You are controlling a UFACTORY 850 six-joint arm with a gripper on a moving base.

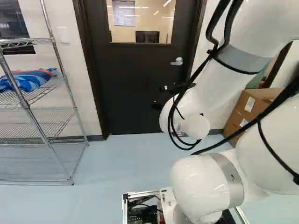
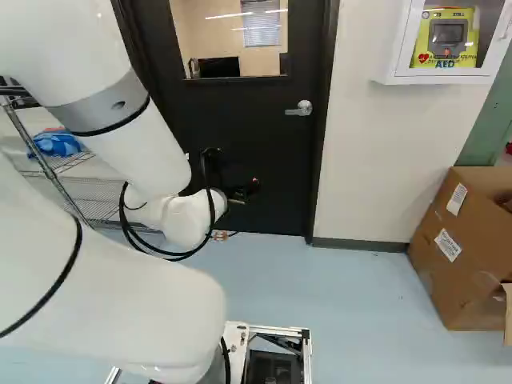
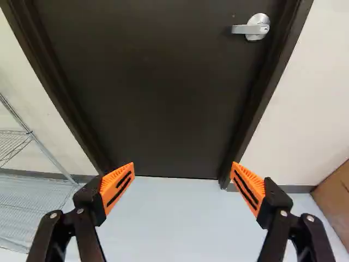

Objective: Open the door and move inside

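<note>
Orange pads [image 3: 117, 186] stood wide apart on the open tool [image 1: 160, 97], which faced the closed dark door [image 3: 147, 98]. Ahead, the silver lever handle [image 3: 255, 28] sat near one side edge of the door. A wire rack [image 1: 72, 119] stood near its opposite edge; a cardboard box [image 2: 460, 240] stood beyond the handle side.

Below and ahead of my pincer [image 1: 159, 97], I see a pale blue floor [image 1: 117, 161]. To the pincer's left, a metal wire rack [image 1: 31, 115] stands on it, and one of the rack's shelves bears a crumpled blue bundle [image 1: 29, 80] with some orange. To the pincer's right, a brown cardboard box [image 2: 458, 276] with white labels rests on the floor.
</note>
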